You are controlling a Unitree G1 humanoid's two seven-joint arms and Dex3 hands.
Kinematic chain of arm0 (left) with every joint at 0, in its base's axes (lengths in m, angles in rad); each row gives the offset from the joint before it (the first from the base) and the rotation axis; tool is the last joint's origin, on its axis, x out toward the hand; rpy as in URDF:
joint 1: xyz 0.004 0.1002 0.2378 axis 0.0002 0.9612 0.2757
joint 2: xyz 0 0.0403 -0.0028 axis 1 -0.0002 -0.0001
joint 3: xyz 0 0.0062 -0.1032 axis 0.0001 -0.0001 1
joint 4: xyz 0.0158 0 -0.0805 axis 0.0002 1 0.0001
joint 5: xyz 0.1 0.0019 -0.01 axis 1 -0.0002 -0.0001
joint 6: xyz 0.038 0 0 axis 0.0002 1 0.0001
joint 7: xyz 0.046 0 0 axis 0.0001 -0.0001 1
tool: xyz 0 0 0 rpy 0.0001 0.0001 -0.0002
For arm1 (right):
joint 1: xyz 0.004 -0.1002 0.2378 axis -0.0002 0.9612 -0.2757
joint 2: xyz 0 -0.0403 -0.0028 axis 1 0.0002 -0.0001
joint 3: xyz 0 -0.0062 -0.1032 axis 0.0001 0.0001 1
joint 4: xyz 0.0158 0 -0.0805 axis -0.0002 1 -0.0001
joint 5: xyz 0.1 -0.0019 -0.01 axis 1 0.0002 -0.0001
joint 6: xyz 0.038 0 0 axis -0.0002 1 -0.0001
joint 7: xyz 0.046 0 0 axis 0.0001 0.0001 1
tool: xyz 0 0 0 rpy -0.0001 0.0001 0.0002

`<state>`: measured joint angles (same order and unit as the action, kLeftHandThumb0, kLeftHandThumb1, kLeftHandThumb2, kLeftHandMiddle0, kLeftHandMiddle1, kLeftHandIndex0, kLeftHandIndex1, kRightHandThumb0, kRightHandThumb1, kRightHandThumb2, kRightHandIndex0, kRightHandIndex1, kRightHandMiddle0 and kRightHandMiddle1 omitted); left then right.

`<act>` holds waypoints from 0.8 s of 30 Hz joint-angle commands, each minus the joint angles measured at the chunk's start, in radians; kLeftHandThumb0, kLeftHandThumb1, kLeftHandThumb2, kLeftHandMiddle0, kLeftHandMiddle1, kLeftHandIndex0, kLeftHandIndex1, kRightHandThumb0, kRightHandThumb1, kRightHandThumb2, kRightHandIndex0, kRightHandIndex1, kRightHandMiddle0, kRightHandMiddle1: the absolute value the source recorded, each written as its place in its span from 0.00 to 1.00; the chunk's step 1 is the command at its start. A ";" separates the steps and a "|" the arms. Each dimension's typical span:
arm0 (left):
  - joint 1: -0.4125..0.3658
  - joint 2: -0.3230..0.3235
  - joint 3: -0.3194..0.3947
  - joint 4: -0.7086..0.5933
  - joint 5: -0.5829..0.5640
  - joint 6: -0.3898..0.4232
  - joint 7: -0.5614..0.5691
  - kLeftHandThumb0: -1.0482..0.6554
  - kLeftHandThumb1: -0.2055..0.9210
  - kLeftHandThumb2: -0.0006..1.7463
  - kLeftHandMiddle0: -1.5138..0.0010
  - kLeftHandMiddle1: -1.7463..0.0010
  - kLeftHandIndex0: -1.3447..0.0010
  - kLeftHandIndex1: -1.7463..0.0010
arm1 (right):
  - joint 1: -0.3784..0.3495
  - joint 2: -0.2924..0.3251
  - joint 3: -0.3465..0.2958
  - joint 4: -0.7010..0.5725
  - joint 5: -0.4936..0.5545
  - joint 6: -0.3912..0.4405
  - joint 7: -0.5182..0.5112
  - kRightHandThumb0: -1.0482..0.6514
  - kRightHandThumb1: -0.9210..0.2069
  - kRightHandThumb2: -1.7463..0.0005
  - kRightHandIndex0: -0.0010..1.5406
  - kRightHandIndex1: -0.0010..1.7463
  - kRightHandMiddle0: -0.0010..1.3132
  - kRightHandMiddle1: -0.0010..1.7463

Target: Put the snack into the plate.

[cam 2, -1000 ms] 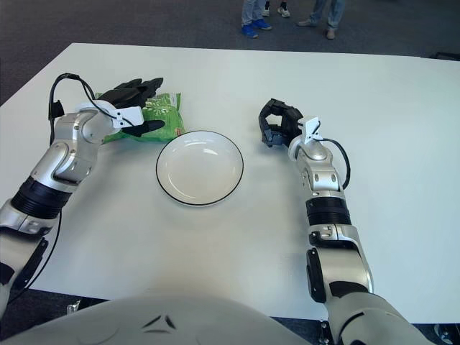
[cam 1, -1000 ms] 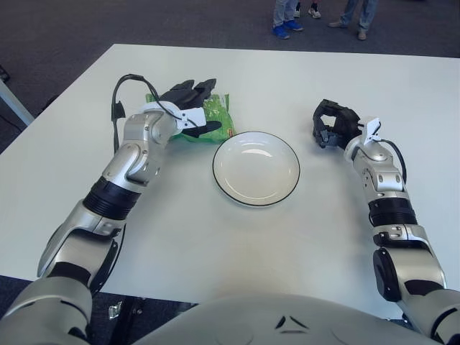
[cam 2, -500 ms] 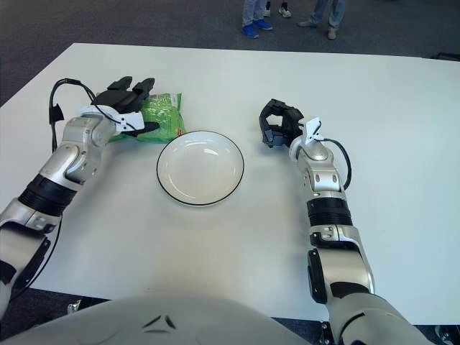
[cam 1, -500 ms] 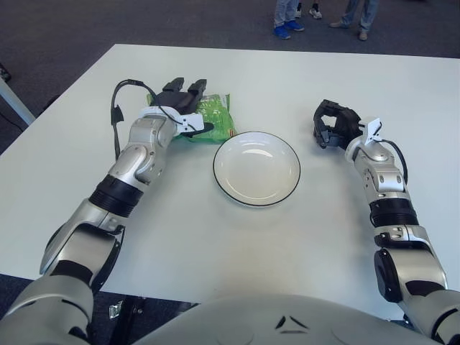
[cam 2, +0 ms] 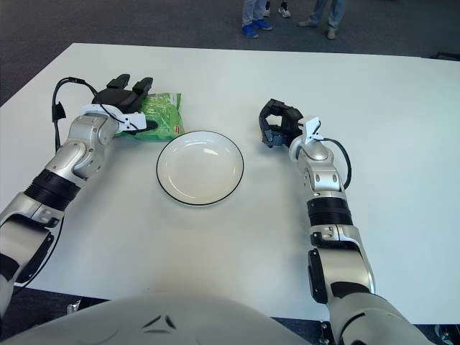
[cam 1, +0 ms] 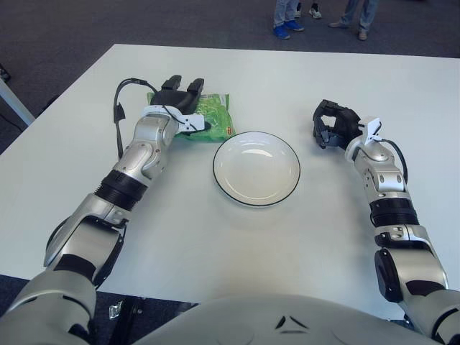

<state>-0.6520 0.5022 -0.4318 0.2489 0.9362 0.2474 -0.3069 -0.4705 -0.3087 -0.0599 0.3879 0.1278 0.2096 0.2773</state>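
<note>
On the white surface point(cam 1: 215, 237), toward its far left, lies a green snack bag point(cam 1: 210, 118), flat and just beside the upper-left rim of the plate point(cam 1: 256, 168), not in it. The plate is white with a thin dark edge, round and shallow, and sits near the middle of the surface with nothing on it.

The left hand point(cam 1: 180, 100) is over the left part of the snack bag, its dark fingers point(cam 1: 172, 84) stretched forward and spread across the bag's far-left edge, while the thumb lies across the bag's near side (whether the digits actually press the bag or only hover just above it cannot be told). The fingers are apart, not closed around the bag. A black cable loops off the wrist of this arm.

The right hand point(cam 1: 332, 123) shows to the right of the plate, apart from it, with its black fingers curled inward and holding nothing.

Beyond the far edge of the surface, on the dark floor, stand the legs and shoes of people point(cam 1: 287, 16).
</note>
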 commanded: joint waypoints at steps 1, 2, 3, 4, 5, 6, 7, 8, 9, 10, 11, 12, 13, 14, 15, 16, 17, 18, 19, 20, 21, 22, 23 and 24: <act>-0.023 -0.004 -0.006 0.047 0.011 -0.006 0.025 0.00 1.00 0.38 1.00 1.00 0.99 0.99 | 0.067 0.002 0.029 0.054 -0.022 0.066 0.025 0.36 0.41 0.35 0.82 1.00 0.38 1.00; -0.027 -0.005 -0.006 0.059 0.009 -0.009 0.028 0.00 1.00 0.38 1.00 1.00 0.99 0.99 | 0.067 0.001 0.028 0.053 -0.021 0.067 0.028 0.36 0.41 0.35 0.82 1.00 0.38 1.00; -0.029 -0.005 -0.006 0.066 0.007 -0.011 0.030 0.00 1.00 0.38 1.00 1.00 0.98 0.99 | 0.068 0.000 0.028 0.052 -0.021 0.067 0.029 0.36 0.41 0.35 0.82 1.00 0.38 1.00; -0.031 -0.005 -0.006 0.072 0.005 -0.013 0.031 0.00 1.00 0.38 1.00 1.00 0.98 0.98 | 0.068 0.000 0.028 0.052 -0.020 0.066 0.031 0.36 0.41 0.35 0.82 1.00 0.39 1.00; -0.032 -0.006 -0.006 0.076 0.004 -0.014 0.032 0.00 1.00 0.38 1.00 1.00 0.98 0.98 | 0.068 0.000 0.027 0.052 -0.020 0.066 0.032 0.36 0.41 0.35 0.82 1.00 0.39 1.00; -0.033 -0.006 -0.006 0.079 0.004 -0.015 0.033 0.00 1.00 0.38 1.00 1.00 0.98 0.98 | 0.068 0.000 0.027 0.052 -0.020 0.066 0.032 0.36 0.41 0.34 0.82 1.00 0.39 1.00; -0.038 -0.007 -0.007 0.095 0.001 -0.020 0.034 0.00 1.00 0.38 1.00 1.00 0.98 0.98 | 0.068 0.000 0.027 0.054 -0.020 0.065 0.032 0.36 0.41 0.34 0.82 1.00 0.39 1.00; -0.043 -0.008 -0.008 0.109 -0.002 -0.021 0.027 0.00 1.00 0.38 1.00 1.00 0.98 0.97 | 0.068 0.000 0.027 0.056 -0.019 0.064 0.033 0.36 0.41 0.34 0.82 1.00 0.39 1.00; -0.047 -0.009 -0.009 0.119 -0.005 -0.023 0.021 0.00 1.00 0.38 1.00 1.00 0.99 0.95 | 0.067 0.000 0.026 0.057 -0.019 0.063 0.033 0.36 0.41 0.34 0.82 1.00 0.39 1.00; -0.052 -0.011 -0.009 0.131 -0.011 -0.024 0.012 0.00 1.00 0.38 1.00 1.00 0.99 0.93 | 0.067 -0.001 0.027 0.058 -0.020 0.062 0.034 0.36 0.41 0.34 0.82 1.00 0.39 1.00; -0.055 -0.012 -0.009 0.137 -0.014 -0.025 0.005 0.00 1.00 0.38 1.00 1.00 0.99 0.93 | 0.067 -0.001 0.028 0.059 -0.021 0.061 0.035 0.36 0.41 0.34 0.82 1.00 0.39 1.00; -0.059 -0.013 -0.006 0.156 -0.024 -0.030 0.001 0.00 1.00 0.38 1.00 1.00 1.00 0.92 | 0.067 -0.002 0.028 0.060 -0.022 0.060 0.036 0.36 0.42 0.34 0.83 1.00 0.39 1.00; -0.062 -0.015 -0.005 0.169 -0.031 -0.034 -0.001 0.00 1.00 0.38 1.00 1.00 1.00 0.91 | 0.067 -0.002 0.029 0.060 -0.022 0.060 0.036 0.36 0.42 0.34 0.83 1.00 0.39 1.00; -0.067 -0.016 -0.004 0.195 -0.042 -0.044 0.002 0.00 1.00 0.38 1.00 1.00 1.00 0.90 | 0.067 -0.003 0.029 0.060 -0.022 0.061 0.037 0.36 0.42 0.34 0.83 1.00 0.39 1.00; -0.070 -0.017 -0.003 0.214 -0.049 -0.050 0.005 0.00 1.00 0.38 1.00 1.00 1.00 0.89 | 0.067 -0.003 0.029 0.060 -0.022 0.061 0.037 0.36 0.42 0.34 0.83 1.00 0.39 1.00; -0.076 -0.019 -0.003 0.240 -0.059 -0.059 0.009 0.00 1.00 0.38 1.00 1.00 1.00 0.89 | 0.067 -0.003 0.029 0.059 -0.022 0.063 0.038 0.36 0.42 0.34 0.83 1.00 0.39 1.00; -0.080 -0.021 -0.003 0.259 -0.065 -0.066 0.012 0.00 1.00 0.38 1.00 1.00 1.00 0.88 | 0.067 -0.003 0.029 0.059 -0.022 0.063 0.038 0.36 0.42 0.34 0.83 1.00 0.39 1.00; -0.089 -0.025 -0.001 0.286 -0.079 -0.076 0.008 0.00 1.00 0.38 1.00 1.00 1.00 0.88 | 0.067 -0.003 0.029 0.059 -0.021 0.064 0.038 0.36 0.42 0.34 0.83 1.00 0.39 1.00; -0.096 -0.027 -0.001 0.306 -0.090 -0.084 0.005 0.00 1.00 0.38 1.00 1.00 1.00 0.87 | 0.067 -0.003 0.028 0.059 -0.021 0.065 0.038 0.36 0.42 0.34 0.83 1.00 0.39 1.00; -0.103 -0.028 0.000 0.322 -0.104 -0.093 -0.004 0.00 1.00 0.38 1.00 1.00 1.00 0.86 | 0.067 -0.003 0.028 0.060 -0.021 0.065 0.038 0.36 0.42 0.34 0.83 1.00 0.39 1.00; -0.108 -0.029 0.000 0.333 -0.114 -0.098 -0.010 0.00 1.00 0.39 1.00 1.00 1.00 0.85 | 0.067 -0.004 0.028 0.058 -0.020 0.066 0.039 0.36 0.42 0.34 0.83 1.00 0.39 1.00; -0.122 -0.029 0.000 0.367 -0.134 -0.118 -0.029 0.00 1.00 0.39 1.00 1.00 1.00 0.85 | 0.067 -0.005 0.027 0.057 -0.019 0.067 0.040 0.36 0.42 0.34 0.83 1.00 0.39 1.00; -0.138 -0.029 0.000 0.408 -0.155 -0.141 -0.051 0.00 1.00 0.40 1.00 1.00 1.00 0.83 | 0.067 -0.005 0.027 0.057 -0.019 0.067 0.041 0.36 0.42 0.34 0.83 1.00 0.39 1.00; -0.149 -0.028 0.000 0.439 -0.169 -0.158 -0.064 0.00 1.00 0.41 1.00 1.00 1.00 0.82 | 0.067 -0.005 0.027 0.057 -0.019 0.067 0.041 0.36 0.42 0.34 0.83 1.00 0.39 1.00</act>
<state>-0.7812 0.4773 -0.4296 0.5927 0.8077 0.1303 -0.3109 -0.4710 -0.3195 -0.0590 0.3913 0.1295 0.2096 0.2991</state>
